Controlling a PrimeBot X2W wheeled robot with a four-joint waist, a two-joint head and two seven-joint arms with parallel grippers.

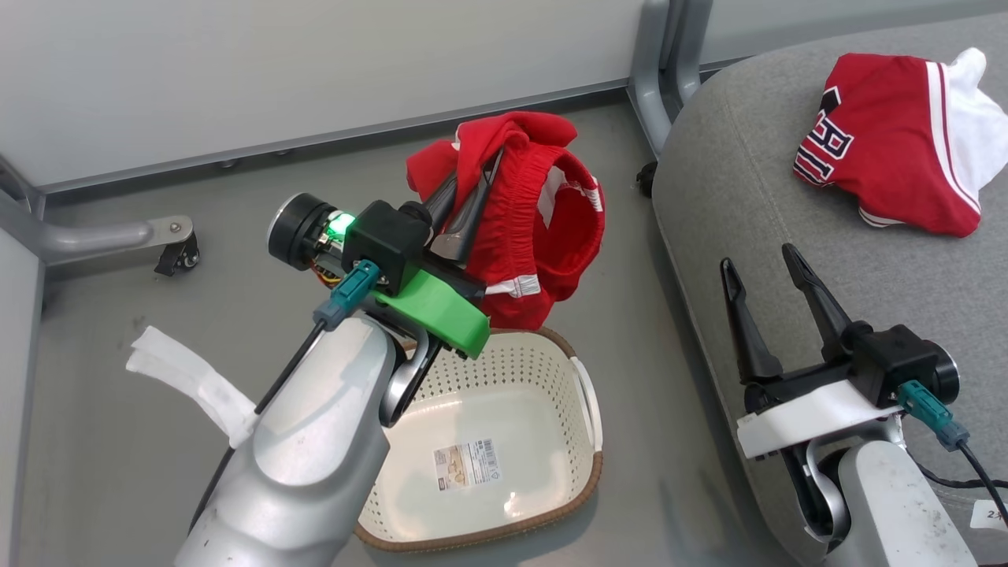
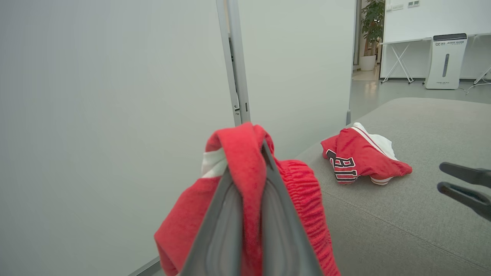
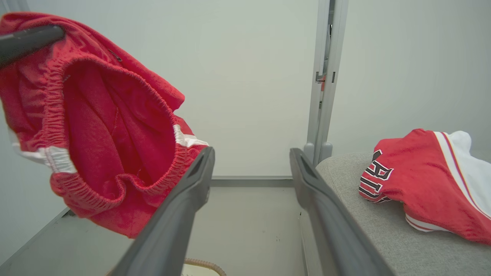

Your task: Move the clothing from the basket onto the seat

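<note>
Red shorts with an elastic waistband (image 1: 543,236) (image 2: 303,199) (image 3: 96,153) hang in the air above and beyond the basket, pinched in my left gripper (image 1: 479,177) (image 2: 253,145), which is shut on them. The cream basket (image 1: 567,457) sits on the floor below with only its label (image 1: 466,465) inside. A second red garment with black-and-white lettering (image 1: 890,142) (image 2: 360,159) (image 3: 425,184) lies on the grey seat (image 1: 756,197) (image 2: 402,214) (image 3: 383,237). My right gripper (image 1: 762,260) (image 3: 251,153) stands open over the seat's near edge, holding nothing.
A grey partition wall (image 1: 315,71) with metal posts (image 1: 657,71) runs behind the floor. A caster foot (image 1: 177,252) stands at the left. A strip of white tape (image 1: 189,378) sticks out to the left from my left arm.
</note>
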